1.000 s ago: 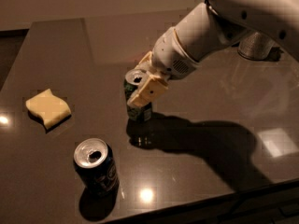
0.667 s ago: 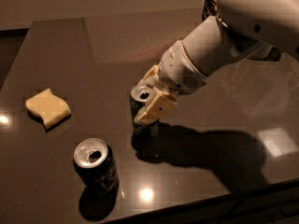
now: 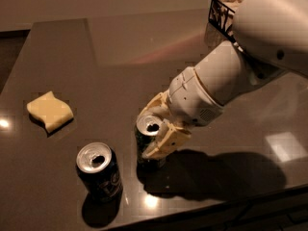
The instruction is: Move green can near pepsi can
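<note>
The green can (image 3: 146, 141) stands upright on the dark table (image 3: 120, 57), right of centre near the front. My gripper (image 3: 156, 129) is shut on the green can, with its tan fingers (image 3: 166, 141) on either side of the can's upper body. The pepsi can (image 3: 100, 173), dark navy with a silver top, stands upright just to the left and a little nearer the front edge, a small gap from the green can. My white arm reaches in from the upper right.
A yellow sponge (image 3: 49, 111) lies on the left of the table. A dark wire basket (image 3: 226, 8) stands at the back right, partly behind my arm. The table's front edge runs across the lower right of the view.
My gripper has carried the green can forward, closer to the pepsi can. The pepsi can and the sponge have not moved.
</note>
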You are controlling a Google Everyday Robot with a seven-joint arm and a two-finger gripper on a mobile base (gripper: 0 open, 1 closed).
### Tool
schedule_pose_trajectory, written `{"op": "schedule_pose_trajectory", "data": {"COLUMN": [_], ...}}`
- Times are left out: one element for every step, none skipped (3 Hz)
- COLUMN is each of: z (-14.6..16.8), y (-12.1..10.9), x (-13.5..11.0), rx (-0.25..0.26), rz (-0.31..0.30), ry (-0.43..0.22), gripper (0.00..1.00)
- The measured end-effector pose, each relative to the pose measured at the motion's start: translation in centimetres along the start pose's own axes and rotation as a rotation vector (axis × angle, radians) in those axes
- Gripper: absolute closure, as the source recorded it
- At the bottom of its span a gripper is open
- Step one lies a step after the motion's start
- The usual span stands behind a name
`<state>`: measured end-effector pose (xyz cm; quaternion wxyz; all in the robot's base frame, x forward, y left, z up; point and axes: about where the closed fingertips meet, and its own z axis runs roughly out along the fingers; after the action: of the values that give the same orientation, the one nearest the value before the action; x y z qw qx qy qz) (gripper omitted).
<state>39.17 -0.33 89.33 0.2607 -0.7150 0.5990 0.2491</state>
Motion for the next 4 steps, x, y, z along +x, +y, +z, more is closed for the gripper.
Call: {"op": "schedule_pose_trajectory", "data": {"z": [-0.15, -0.16, -0.07, 0.01], "y": [-0.01, -0.01, 0.05, 0.12], "x": [-0.13, -0.17, -0.32, -0.47], "rx": [0.0, 0.0, -0.002, -0.003], "rz": [0.0, 0.0, -0.004, -0.007], "ry": [0.0, 0.0, 0.001, 0.003], "gripper": [0.84, 0.59, 0.36, 0.12]}}
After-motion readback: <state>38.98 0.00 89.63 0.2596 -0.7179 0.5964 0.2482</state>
